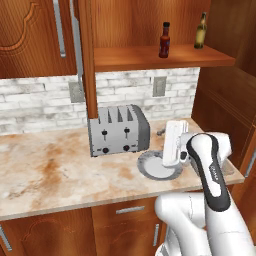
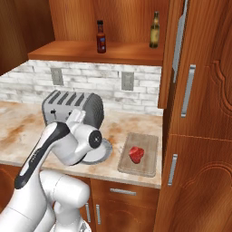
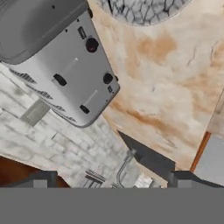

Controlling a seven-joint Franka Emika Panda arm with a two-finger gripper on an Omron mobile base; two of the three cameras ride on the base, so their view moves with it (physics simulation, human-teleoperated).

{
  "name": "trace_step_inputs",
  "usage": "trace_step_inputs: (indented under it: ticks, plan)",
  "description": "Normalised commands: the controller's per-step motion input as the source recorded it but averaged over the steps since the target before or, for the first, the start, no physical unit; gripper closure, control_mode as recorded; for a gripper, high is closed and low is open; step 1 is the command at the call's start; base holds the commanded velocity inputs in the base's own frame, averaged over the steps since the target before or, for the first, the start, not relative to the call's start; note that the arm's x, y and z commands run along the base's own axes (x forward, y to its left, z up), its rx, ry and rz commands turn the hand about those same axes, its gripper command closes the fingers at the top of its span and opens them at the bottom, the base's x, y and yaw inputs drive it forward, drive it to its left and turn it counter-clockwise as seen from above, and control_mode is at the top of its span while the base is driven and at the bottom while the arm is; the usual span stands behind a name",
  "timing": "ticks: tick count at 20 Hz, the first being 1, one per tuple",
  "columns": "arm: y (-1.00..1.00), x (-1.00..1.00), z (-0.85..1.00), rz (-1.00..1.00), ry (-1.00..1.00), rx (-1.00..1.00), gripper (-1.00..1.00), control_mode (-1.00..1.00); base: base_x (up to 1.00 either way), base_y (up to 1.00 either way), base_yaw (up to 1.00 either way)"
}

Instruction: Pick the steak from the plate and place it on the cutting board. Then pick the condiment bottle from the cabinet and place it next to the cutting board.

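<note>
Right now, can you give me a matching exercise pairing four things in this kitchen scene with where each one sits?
Things:
1. steak
2. condiment bottle
3. plate
4. toaster

Places:
A. on the cabinet shelf
B. against the brick wall, left of the plate
C. on the cutting board
D. on the counter, partly under the arm

Pairs: 1-C, 2-A, 3-D, 4-B

I see the counter (image 2: 18, 131) bearing toaster (image 2: 72, 108), plate (image 2: 102, 152) at its four o'clock, cutting board (image 2: 147, 163) at three.
</note>
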Motion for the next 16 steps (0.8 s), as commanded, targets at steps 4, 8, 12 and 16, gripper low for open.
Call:
trace_step_inputs:
  ticks: [4, 8, 12, 16]
  plan:
    - [0.03, 0.29, 0.0, -0.1, 0.01, 0.25, -1.0, -1.0, 0.0, 0.0, 0.0]
    - [0.0, 0.24, 0.0, -0.07, 0.02, 0.12, -1.0, -1.0, 0.0, 0.0, 0.0]
    - [0.0, 0.07, 0.0, 0.0, 0.05, 0.02, -1.0, -1.0, 0.0, 0.0, 0.0]
    - [0.0, 0.0, 0.14, 0.0, 0.1, 0.01, -1.0, -1.0, 0.0, 0.0, 0.0]
